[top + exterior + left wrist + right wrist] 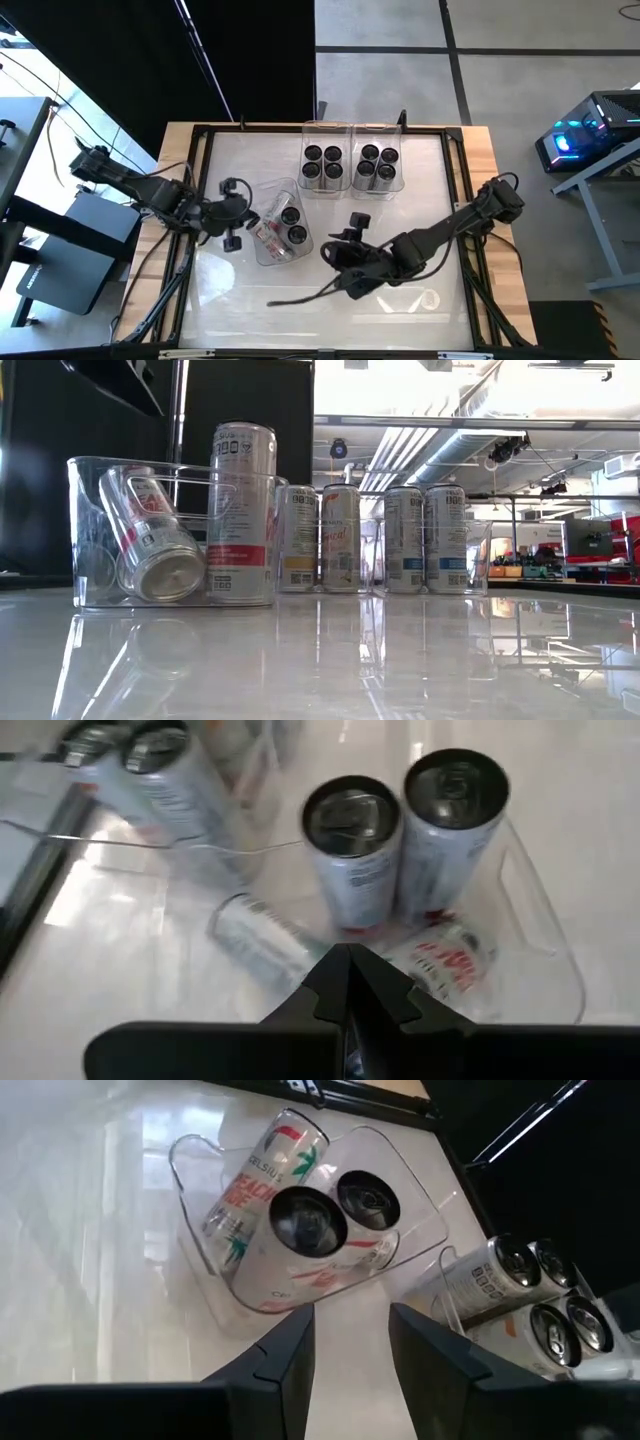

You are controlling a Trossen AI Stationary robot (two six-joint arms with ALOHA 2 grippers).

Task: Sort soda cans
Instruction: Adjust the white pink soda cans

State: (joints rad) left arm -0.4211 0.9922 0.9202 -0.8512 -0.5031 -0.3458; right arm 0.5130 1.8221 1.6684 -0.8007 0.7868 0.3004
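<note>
A clear bin (262, 250) sits askew left of the table's middle. It holds two upright soda cans (352, 830) (455, 800) and lying cans (260, 935) (450, 960); one lying can (150, 545) leans tilted inside it. My left gripper (350, 960) is shut, at the bin's left end (248, 215), above the lying cans. My right gripper (352, 1330) is open and empty. It hovers right of the bin (338, 255) and points at it. Two far bins (323, 165) (377, 165) each hold several upright cans. My left gripper's shut fingertips (350, 955) stand over the lying cans at the askew bin's end. They touch neither a can nor the bin wall.
A dark raised frame (200, 140) runs around the white table top. A dark cable (300, 295) trails across the near part of the table below my right arm. The two far bins stand side by side against the far frame.
</note>
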